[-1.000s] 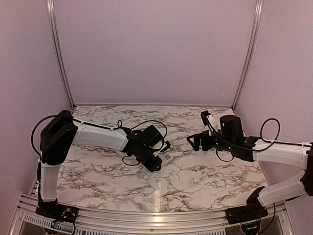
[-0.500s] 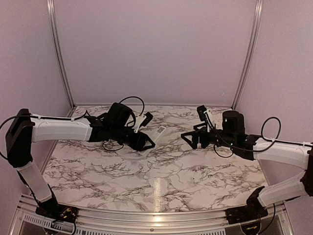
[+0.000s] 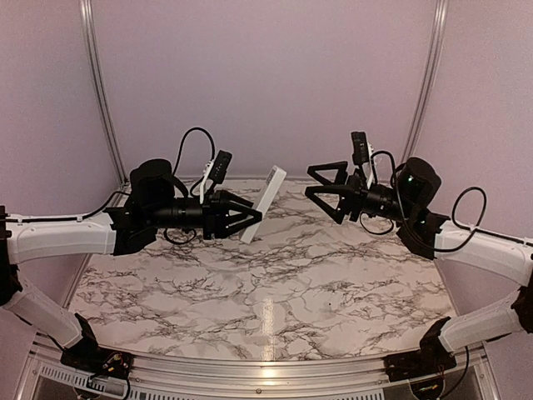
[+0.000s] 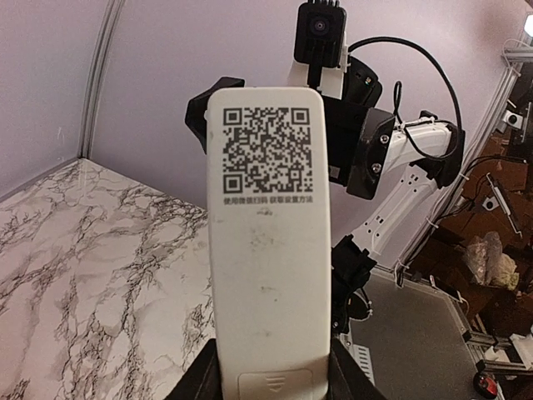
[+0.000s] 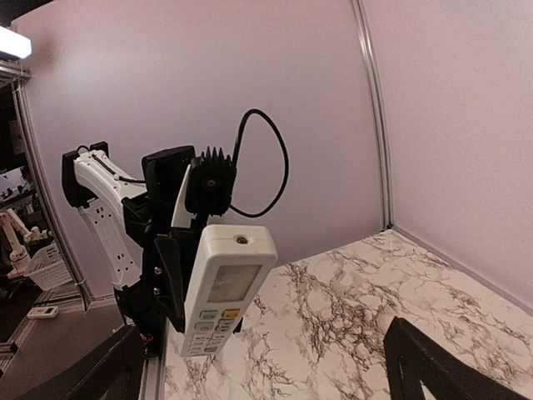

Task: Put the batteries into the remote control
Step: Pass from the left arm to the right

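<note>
The remote control (image 3: 264,202), slim and white, is held up off the marble table, tilted, with my left gripper (image 3: 248,217) shut on its lower end. The left wrist view shows its back (image 4: 268,250), with a QR label and a closed cover plate (image 4: 275,385) between my fingers. In the right wrist view its screen and grey buttons (image 5: 221,287) face the camera. My right gripper (image 3: 311,183) hangs open in the air a short way to the right of the remote, pointing at it, with nothing between its fingers (image 5: 433,358). No batteries are in view.
The marble table (image 3: 275,283) lies below both arms. Purple walls and aluminium posts (image 3: 422,92) close off the back and sides. Cables loop off both wrists (image 3: 187,142).
My left arm has lifted the remote off the table and swung it up and back. My right gripper has risen and turned to face it, still open.
</note>
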Motion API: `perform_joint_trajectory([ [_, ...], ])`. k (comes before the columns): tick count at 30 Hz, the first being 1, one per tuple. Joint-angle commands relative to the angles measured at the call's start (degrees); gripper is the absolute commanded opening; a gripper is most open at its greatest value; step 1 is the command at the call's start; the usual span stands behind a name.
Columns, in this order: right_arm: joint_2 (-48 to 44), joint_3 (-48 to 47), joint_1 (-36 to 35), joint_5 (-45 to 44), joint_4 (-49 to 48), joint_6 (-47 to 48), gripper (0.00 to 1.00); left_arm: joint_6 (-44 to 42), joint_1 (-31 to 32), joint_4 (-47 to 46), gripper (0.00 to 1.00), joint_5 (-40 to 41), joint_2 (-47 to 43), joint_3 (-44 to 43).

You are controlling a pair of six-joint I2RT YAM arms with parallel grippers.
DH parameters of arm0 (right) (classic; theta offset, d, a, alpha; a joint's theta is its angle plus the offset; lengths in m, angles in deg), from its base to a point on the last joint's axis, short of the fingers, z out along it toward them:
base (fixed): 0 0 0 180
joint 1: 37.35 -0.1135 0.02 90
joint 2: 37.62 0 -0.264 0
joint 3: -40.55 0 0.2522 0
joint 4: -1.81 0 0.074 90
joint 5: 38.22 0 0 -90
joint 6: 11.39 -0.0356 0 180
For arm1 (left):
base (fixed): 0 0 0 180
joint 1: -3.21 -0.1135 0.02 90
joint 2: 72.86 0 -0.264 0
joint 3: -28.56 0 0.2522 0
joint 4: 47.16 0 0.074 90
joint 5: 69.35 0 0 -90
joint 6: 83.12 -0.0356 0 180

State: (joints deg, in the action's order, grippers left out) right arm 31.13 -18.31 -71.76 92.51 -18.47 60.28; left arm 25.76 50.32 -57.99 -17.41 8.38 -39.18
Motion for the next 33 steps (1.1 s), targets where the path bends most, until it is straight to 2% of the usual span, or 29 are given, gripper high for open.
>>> perform_joint_trajectory([
  [1, 4.74, -5.32, -2.69, 6.80, -6.45, -6.10, 0.98, 2.57, 0.68, -10.54, 0.13, -4.15, -1.73, 1.59],
  [9, 12.40, -10.47, -6.99, 10.44, -14.80, -12.40, 0.89, 2.42, 1.84, -12.75, 0.13, -3.99, -2.14, 2.52],
  [16, 14.74, -12.62, -9.17, 11.96, -16.13, -13.44, 0.74, 2.06, 1.91, -12.72, 0.13, -3.17, -1.88, 3.08],
  [28, 17.37, -15.17, -9.71, 12.73, -14.50, -15.33, 0.29, 1.21, 1.84, -11.44, 0.15, -1.61, -1.54, 3.25],
  [30, 17.14, -15.31, -9.66, 12.63, -13.78, -15.26, 0.21, 0.67, 1.84, -10.46, 0.20, -0.22, -1.72, 3.43],
  [33, 16.65, -16.50, -9.66, 11.45, -8.18, -13.66, 0.06, 0.16, 1.37, -9.05, 0.33, 1.97, -2.47, 3.71],
])
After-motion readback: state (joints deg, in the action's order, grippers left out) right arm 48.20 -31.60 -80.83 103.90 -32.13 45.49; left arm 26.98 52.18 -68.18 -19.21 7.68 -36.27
